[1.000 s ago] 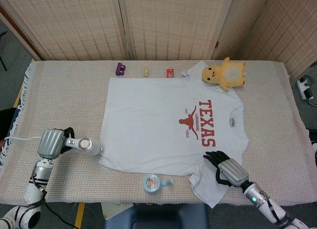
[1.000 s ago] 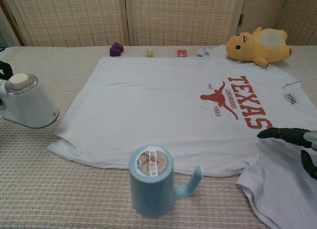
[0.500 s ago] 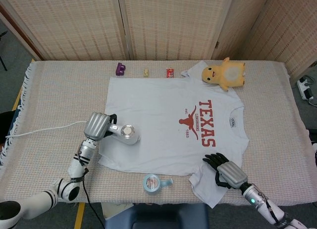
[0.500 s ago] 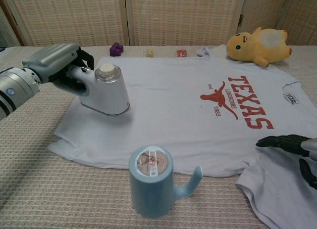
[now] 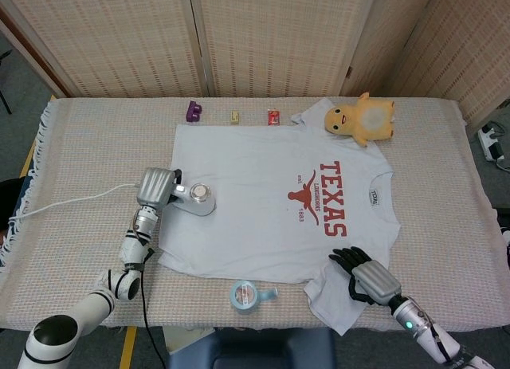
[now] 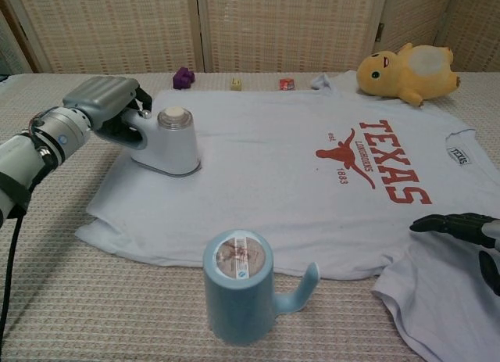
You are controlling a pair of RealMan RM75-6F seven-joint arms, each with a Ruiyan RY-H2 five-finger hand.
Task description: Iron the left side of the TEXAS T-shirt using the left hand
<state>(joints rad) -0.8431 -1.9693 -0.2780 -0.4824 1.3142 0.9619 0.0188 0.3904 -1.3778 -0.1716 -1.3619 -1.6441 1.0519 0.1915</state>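
The left hand point(image 6: 109, 104) clamps the iron point(image 6: 168, 143) flat on the TEXAS T-shirt point(image 5: 263, 202), left of its print, presumably to press it; the right hand point(image 5: 368, 276), fingers apart, rests right of the print, likely pinning cloth.

right hand point(image 6: 469, 229) cut off at chest view's right edge, near the t-shirt point(image 6: 297, 166) sleeve. iron point(image 6: 168, 139) handle hidden under left hand point(image 6: 105, 104). three small items point(image 5: 233, 114) beyond the t-shirt too small to identify.
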